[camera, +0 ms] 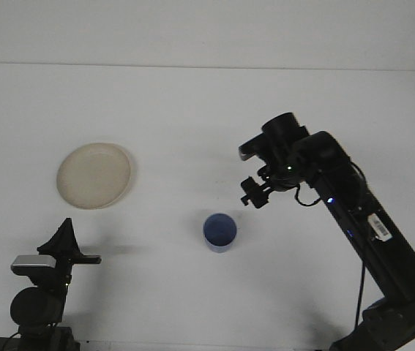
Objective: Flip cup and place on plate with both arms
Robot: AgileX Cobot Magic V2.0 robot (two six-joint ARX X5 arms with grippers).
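I see the blue cup (pixel 219 232) upright alone, my right gripper (pixel 254 194) raised beside it holding nothing, plate (pixel 94 175) far left

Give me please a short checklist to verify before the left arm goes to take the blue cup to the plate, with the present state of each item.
1. Blue cup stands upright, opening up: ok.
2. Right gripper is off the cup, up and to its right: ok.
3. Right gripper holds nothing: ok, as far as the view shows.
4. Plate has nothing on it: ok.
5. Table between cup and plate is free of obstacles: ok.
6. Left gripper open and ready: no, it is closed; it sits low at the near left edge.
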